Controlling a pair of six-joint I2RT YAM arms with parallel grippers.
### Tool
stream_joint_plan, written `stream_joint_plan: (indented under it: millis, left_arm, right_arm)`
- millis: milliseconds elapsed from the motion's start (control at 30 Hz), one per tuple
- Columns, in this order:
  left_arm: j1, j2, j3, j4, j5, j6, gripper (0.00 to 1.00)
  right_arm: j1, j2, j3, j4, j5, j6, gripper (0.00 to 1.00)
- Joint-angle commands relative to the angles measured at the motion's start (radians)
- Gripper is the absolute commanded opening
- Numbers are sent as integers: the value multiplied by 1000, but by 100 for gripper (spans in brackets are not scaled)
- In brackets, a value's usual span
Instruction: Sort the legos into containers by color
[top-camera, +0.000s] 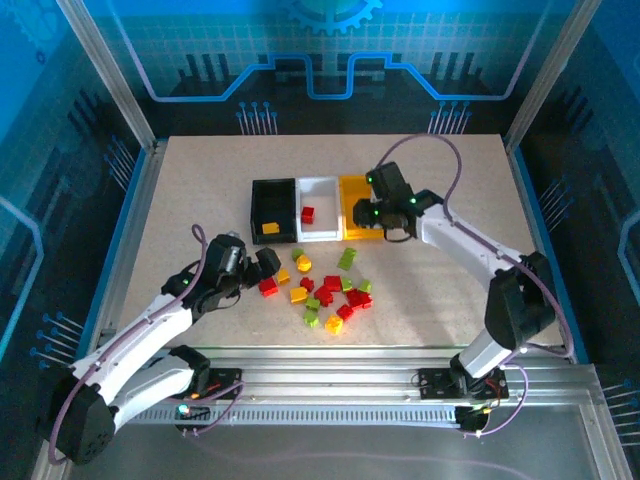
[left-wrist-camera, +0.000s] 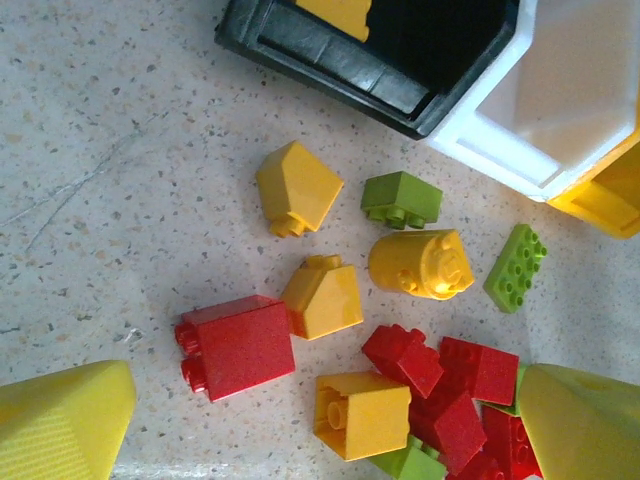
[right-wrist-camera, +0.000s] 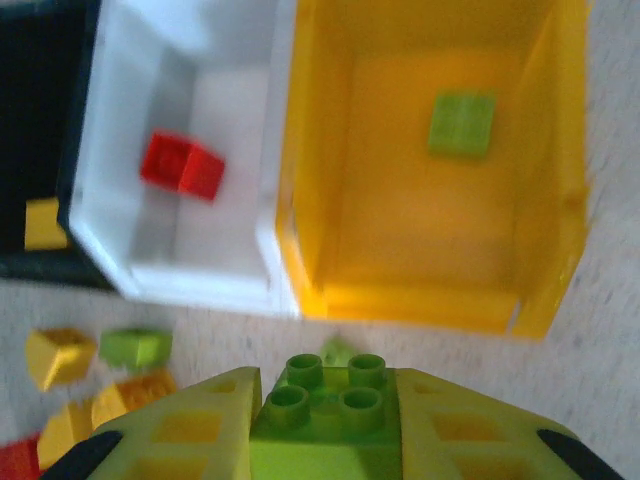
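Speckled tabletop; a green brick bound for the yellow bin.
Clamped in the right gripper (right-wrist-camera: 325, 400) is a lime green brick (right-wrist-camera: 322, 440), four studs up, hovering just short of the yellow bin (right-wrist-camera: 310, 200) (another green piece (right-wrist-camera: 461, 123) lies inside); delivery seems the step in hand, and the next move calls for carrying it over the rim before letting go; the left gripper (top-camera: 266, 262) hangs spread wide above the loose pile (top-camera: 325, 290) of red, yellow and green legos; the white bin (right-wrist-camera: 120, 130) holds a red brick (right-wrist-camera: 182, 165), the black bin (right-wrist-camera: 30, 100) a yellow brick (right-wrist-camera: 43, 222).

Green lego (right-wrist-camera: 325, 425) in end effector (right-wrist-camera: 326, 392)
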Motion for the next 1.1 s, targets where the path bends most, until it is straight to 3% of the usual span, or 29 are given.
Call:
stream_joint_plan:
  millis: [0, 300, 367, 467, 567, 767, 1067]
  left_arm:
    - [2, 5, -19, -4, 7, -29, 99]
    - [8, -2, -37, -21, 30, -30, 99]
    - [9, -7, -35, -23, 34, -24, 99]
    - [11, -11, -25, -26, 36, -15, 99]
    - [12, -9, -10, -31, 35, -5, 99]
    - [13, 6, 22, -44, 46, 28, 99]
    - [32, 35, 37, -52, 64, 42, 99]
  right_arm:
    - [-40, 147, 118, -58, 48, -34, 31]
    - [-63, 419, 396, -172, 89, -40, 35]
    - [-67, 435, 413, -180, 83, -29, 42]
    - [-67, 434, 439, -190, 59, -21, 60]
    - [-66, 397, 440, -189, 39, -16, 68]
    - [-41, 225, 295, -153, -5, -16, 73]
    - [99, -119, -172, -162, -35, -27, 75]
